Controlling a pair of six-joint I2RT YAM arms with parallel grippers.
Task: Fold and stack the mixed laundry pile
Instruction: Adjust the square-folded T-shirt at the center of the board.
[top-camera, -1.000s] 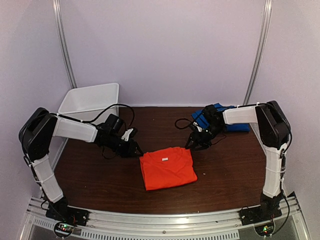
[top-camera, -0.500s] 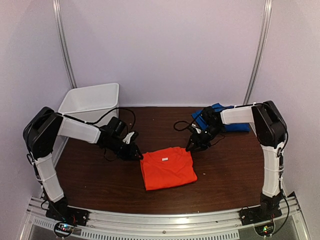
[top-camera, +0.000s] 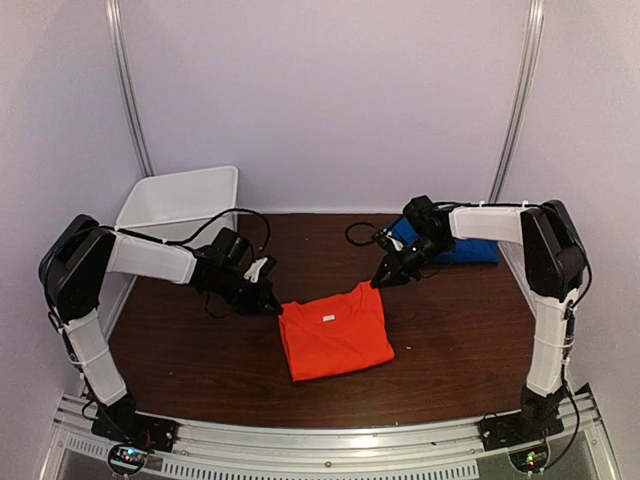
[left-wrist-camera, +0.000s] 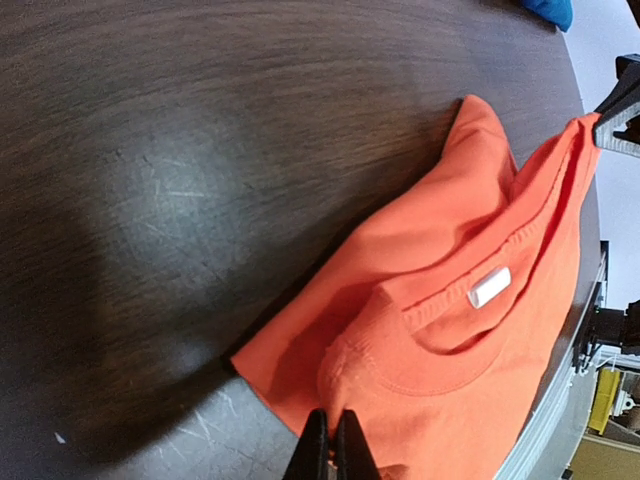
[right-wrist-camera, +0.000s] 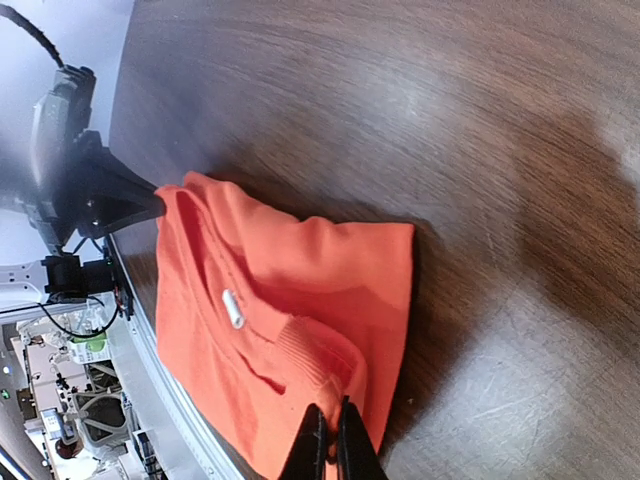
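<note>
Where orange tee lies, dk wood tbl, scuffed; pale walls.

Top view: the right forearm crosses the blue garment, hiding part of it. Left wrist view: the bottom edge slices off the orange-red T-shirt, and the left pincer shows only its tips there. The white label? Too small to read. Right wrist view: the left pincer is a dark blur, upper left.
</note>
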